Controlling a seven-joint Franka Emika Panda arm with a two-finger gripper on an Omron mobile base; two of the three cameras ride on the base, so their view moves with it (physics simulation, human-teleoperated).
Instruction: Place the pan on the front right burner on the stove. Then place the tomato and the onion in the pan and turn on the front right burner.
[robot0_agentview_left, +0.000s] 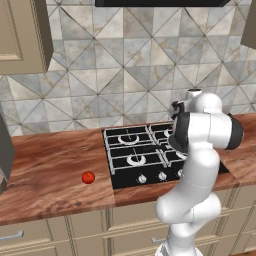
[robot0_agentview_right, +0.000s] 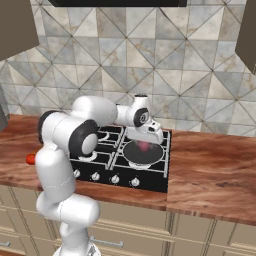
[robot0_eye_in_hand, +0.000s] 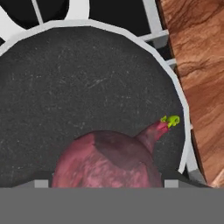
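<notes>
The pan (robot0_agentview_right: 143, 156), dark grey with a pale rim, sits on the stove (robot0_agentview_right: 150, 176) over the front right burner, which it mostly hides. My gripper (robot0_agentview_right: 144, 140) hangs just above the pan's middle. The purplish-pink onion (robot0_eye_in_hand: 105, 162) sits between my finger tips (robot0_eye_in_hand: 41, 183) and touches both; my gripper (robot0_eye_in_hand: 106, 183) is shut on it. The onion (robot0_agentview_right: 144, 145) is low over the pan's floor (robot0_eye_in_hand: 87, 87). The bright red tomato (robot0_agentview_left: 88, 177) lies on the wooden counter left of the stove (robot0_agentview_left: 125, 150), and it peeks out behind my arm as the tomato (robot0_agentview_right: 31, 159).
A row of small silver knobs (robot0_agentview_right: 115, 178) runs along the stove's front edge. Wooden counter (robot0_agentview_right: 210, 165) stretches to the right of the stove. A tiled wall stands behind. My own arm blocks the right burners in the left base view.
</notes>
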